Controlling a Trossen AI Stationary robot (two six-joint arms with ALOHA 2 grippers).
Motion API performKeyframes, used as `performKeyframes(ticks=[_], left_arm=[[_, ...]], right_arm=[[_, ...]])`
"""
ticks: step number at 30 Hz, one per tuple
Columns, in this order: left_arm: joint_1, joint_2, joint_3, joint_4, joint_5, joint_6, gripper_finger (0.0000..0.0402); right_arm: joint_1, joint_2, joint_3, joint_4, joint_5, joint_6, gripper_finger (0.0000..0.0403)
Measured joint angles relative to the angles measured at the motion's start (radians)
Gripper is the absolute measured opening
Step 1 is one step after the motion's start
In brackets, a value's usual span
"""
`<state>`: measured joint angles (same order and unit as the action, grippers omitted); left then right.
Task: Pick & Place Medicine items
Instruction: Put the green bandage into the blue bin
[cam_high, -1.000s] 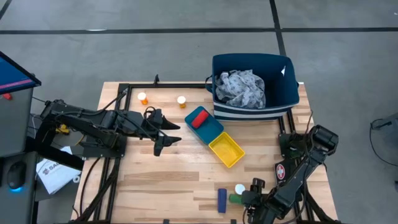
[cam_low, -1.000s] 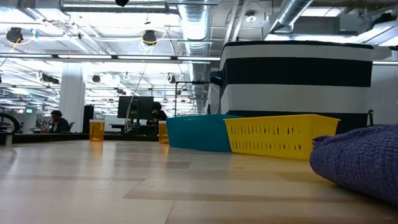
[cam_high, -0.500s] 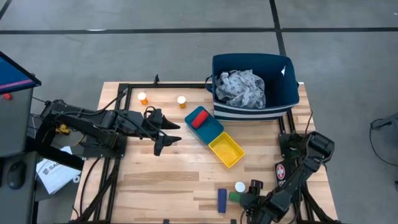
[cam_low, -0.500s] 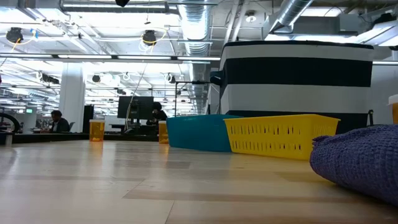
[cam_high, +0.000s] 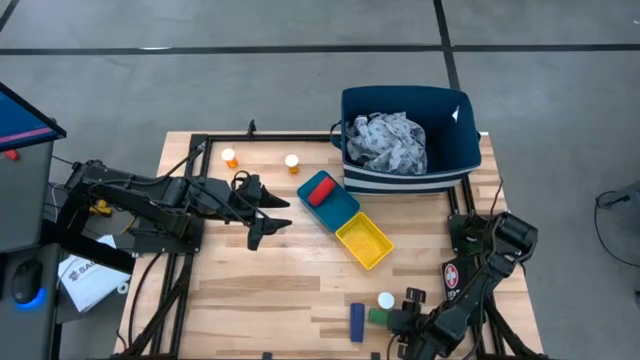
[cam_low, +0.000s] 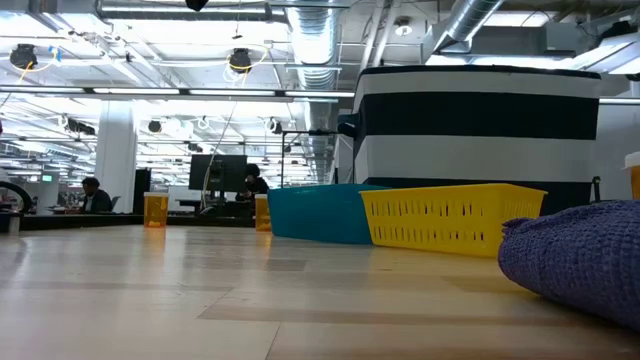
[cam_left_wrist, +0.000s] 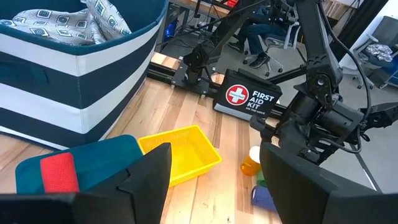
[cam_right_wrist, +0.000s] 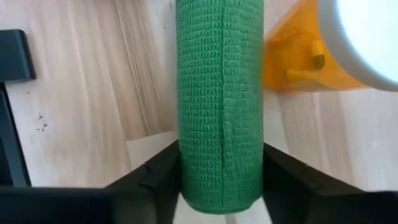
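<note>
Low in the high view, right of centre: right gripper (cam_high: 392, 318) clamped on the green bandage roll — pressed on both sides, lying on the wood beside a white-capped pill bottle (cam_high: 385, 301) and the blue-purple bandage roll (cam_high: 357, 321). Left of centre: left gripper (cam_high: 278, 214) parted, holding nothing.

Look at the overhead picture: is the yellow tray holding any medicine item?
No. The yellow tray lies empty, while the red item sits in the blue tray beside it.
</note>
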<state>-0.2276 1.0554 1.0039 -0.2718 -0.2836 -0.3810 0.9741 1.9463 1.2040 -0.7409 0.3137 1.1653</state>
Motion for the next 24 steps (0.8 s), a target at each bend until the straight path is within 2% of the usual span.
performKeyframes(ticks=[4,7,15,19,24], left_arm=[[0.000,0.000,0.000,0.000,0.000,0.000,0.0237],[0.000,0.000,0.000,-0.001,0.000,0.000,0.0237],[0.000,0.000,0.000,-0.042,0.037,-0.001,0.0237],[0.000,0.000,0.000,-0.034,0.071,0.001,0.0237],[0.008,0.014,0.000,0.032,0.099,-0.006,0.0237]], right_arm=[[0.008,-0.017,0.005,-0.009,-0.013,0.034,0.0114],[0.022,-0.050,0.025,0.002,-0.020,0.060,0.0092],[0.068,-0.194,0.102,0.020,0.006,0.146,0.0089],[0.046,-0.258,0.165,-0.068,0.035,0.062,0.0089],[-0.058,-0.340,0.199,-0.231,0.107,-0.077,0.0089]])
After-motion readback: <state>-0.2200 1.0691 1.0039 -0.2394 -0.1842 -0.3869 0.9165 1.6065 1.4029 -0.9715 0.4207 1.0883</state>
